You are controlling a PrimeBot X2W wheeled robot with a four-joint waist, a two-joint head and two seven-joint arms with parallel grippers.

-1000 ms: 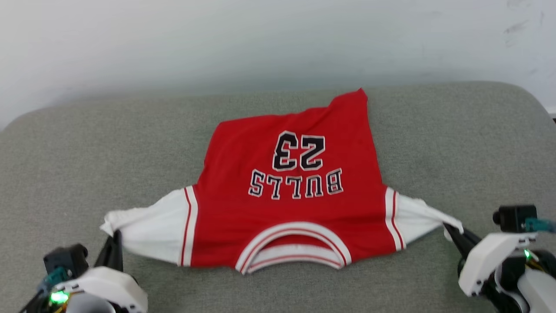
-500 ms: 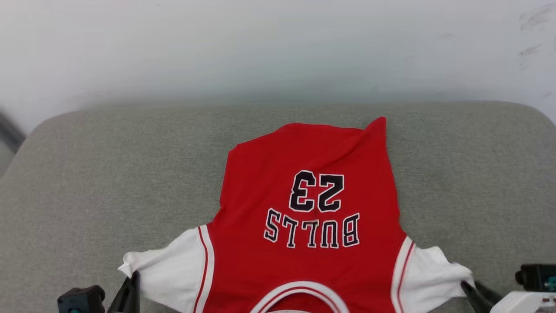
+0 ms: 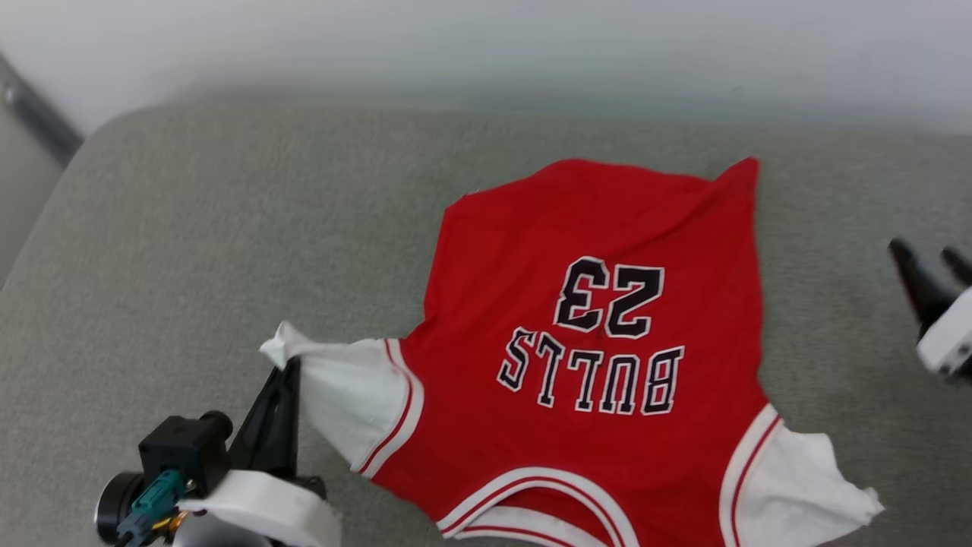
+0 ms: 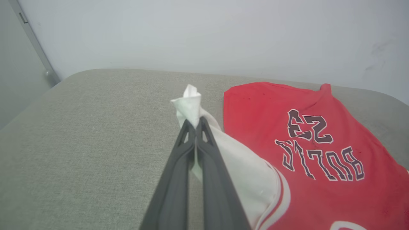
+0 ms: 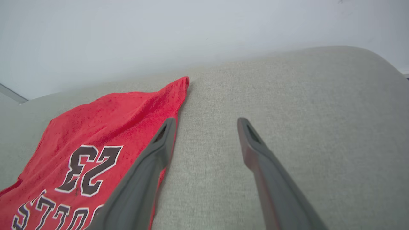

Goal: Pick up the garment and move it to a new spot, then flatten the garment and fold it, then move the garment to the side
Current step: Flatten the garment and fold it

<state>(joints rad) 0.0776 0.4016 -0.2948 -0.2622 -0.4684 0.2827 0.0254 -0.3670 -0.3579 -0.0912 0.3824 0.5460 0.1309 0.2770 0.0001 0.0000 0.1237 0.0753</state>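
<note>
1. Left claw (image 3: 291, 368), lower left of the head view, is pinched tight on the tip of a white sleeve (image 3: 342, 403) and holds it raised off the grey cushion (image 3: 190, 228).
2. Right claw (image 3: 926, 254), at the right edge, gapes wide with nothing in it, near the red hem.
3. And the garment (image 3: 531, 243) lies spread from centre to lower right, numbers upside down, its other sleeve (image 3: 805, 479) limp on the cushion.
</note>
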